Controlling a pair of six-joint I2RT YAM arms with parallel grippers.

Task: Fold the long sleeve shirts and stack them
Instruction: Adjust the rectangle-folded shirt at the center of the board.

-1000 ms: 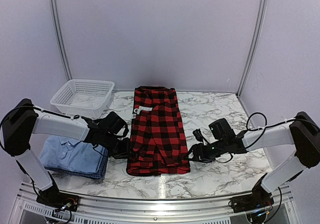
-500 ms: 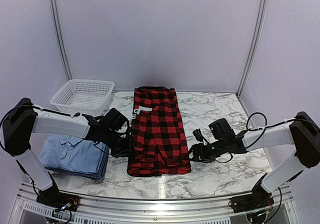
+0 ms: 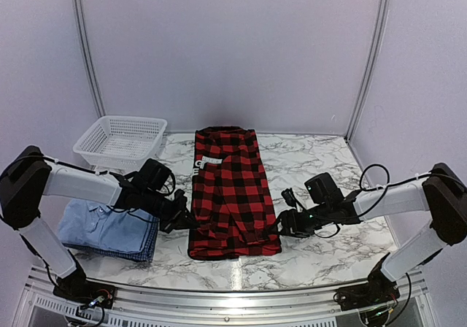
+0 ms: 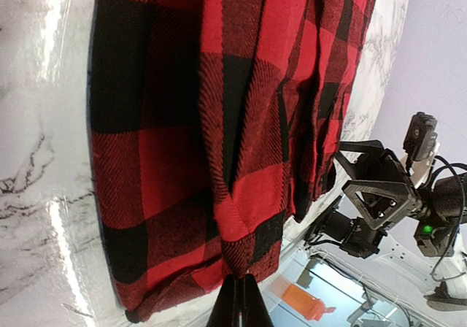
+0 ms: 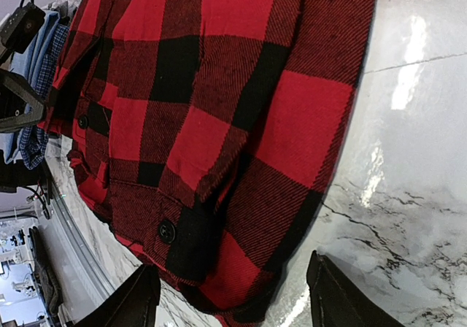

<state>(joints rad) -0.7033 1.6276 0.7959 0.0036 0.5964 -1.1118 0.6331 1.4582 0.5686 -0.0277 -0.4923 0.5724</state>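
On marble table (image 3: 314,152), left hand (image 3: 181,220) clamped on plaid shirt (image 3: 233,195) edge, right hand (image 3: 282,229) open at opposite edge

Setting: a robotics lab test cell, not a home or shop.

Evidence:
- Enclosure of plain pale lilac wall panels (image 3: 233,49) joined by slim metal uprights (image 3: 84,49), closing off the back and both sides.
- Bench with a marble-patterned table top (image 3: 314,159), fronted by an aluminium rail (image 3: 233,298).
- The left arm (image 3: 80,185) and right arm (image 3: 394,195) are bolted to that near edge, with loose black cables (image 3: 368,174) running along them.
- The household goods on the bench are a red-and-black plaid flannel shirt (image 3: 233,195), a folded stack of blue clothing and a white plastic mesh basket (image 3: 120,143).
- The left wrist view shows blurred clutter beyond the bench edge, including an orange object (image 4: 303,301), possibly shop-floor equipment; too soft to identify.
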